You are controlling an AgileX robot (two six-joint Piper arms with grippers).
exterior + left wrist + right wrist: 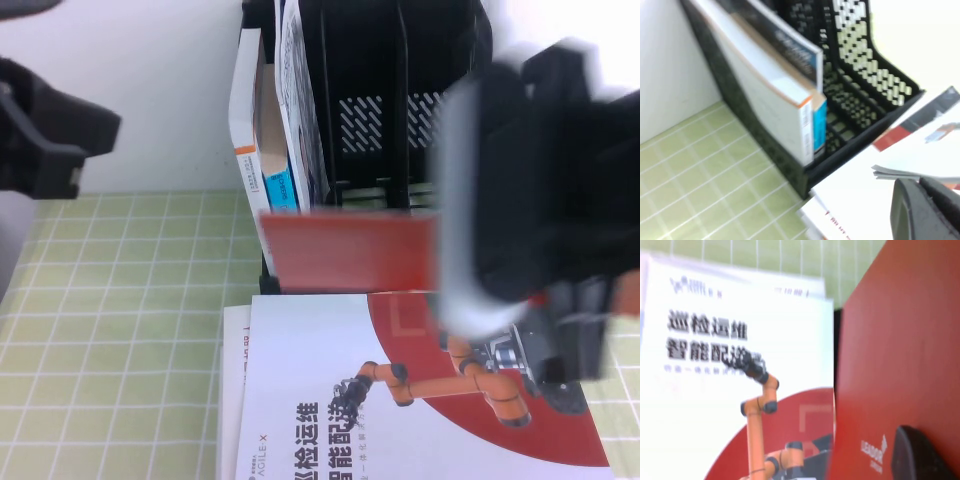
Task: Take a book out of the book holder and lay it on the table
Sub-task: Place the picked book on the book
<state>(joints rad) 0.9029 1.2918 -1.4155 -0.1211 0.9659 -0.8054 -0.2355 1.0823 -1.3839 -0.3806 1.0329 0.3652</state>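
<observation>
While the right gripper [920, 455] is clamped shut on the book [350, 250] (its red cover showing), it holds the book in the air just in front of the book holder [380, 100], above a robot-arm booklet [400, 400] on the table [120, 330]. Left of the holder sits the left gripper [50, 140]; I cannot tell its state.

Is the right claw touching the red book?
Touching. The right wrist view shows the right gripper with a dark finger pressed flat on the red book. The left gripper hangs at the far left, away from it.
</observation>
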